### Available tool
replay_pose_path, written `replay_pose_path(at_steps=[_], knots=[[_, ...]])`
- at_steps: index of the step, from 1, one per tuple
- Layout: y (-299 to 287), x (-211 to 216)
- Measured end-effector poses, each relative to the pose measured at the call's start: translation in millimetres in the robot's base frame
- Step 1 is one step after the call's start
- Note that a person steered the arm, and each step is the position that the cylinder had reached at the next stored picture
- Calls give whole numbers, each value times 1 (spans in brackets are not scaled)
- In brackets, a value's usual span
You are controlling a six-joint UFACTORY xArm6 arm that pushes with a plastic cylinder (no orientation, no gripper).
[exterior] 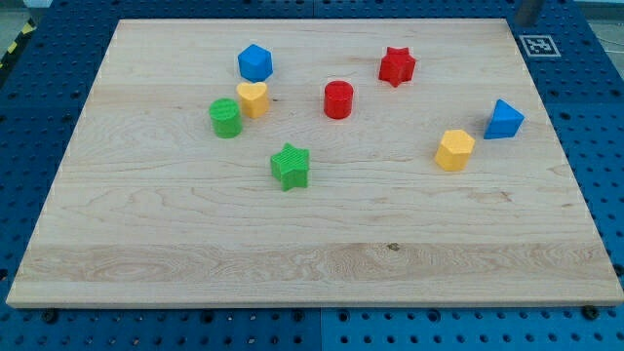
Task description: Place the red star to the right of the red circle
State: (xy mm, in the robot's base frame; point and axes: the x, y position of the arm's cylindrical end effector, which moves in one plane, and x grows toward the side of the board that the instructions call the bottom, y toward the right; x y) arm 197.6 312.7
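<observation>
My tip shows at the view's top right edge, off the board and clear of the blocks. The red star (397, 66) lies on the wooden board (312, 244) near the view's top, right of centre. The red circle (338, 99) sits below and to the left of it, near but apart, so the star is up and to the right of the circle rather than level with it. At the view's upper left, the blue hexagon (255, 62) stands above a yellow heart (253, 98), and a green circle (225, 117) sits just beside the heart on its lower left, close enough that I cannot tell whether they touch. A green star (291, 165) lies alone below the red circle, towards the board's middle. On the view's right, a yellow hexagon (454, 149) sits near a blue triangle (504, 119), which is above and to its right. A marker tag (537, 45) lies off the board's top right corner.
</observation>
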Motion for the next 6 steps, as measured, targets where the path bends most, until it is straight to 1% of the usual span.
replay_pose_path(at_steps=[1, 3, 4, 6], knots=[[-21, 0], [-93, 15], [-128, 32], [-189, 88]])
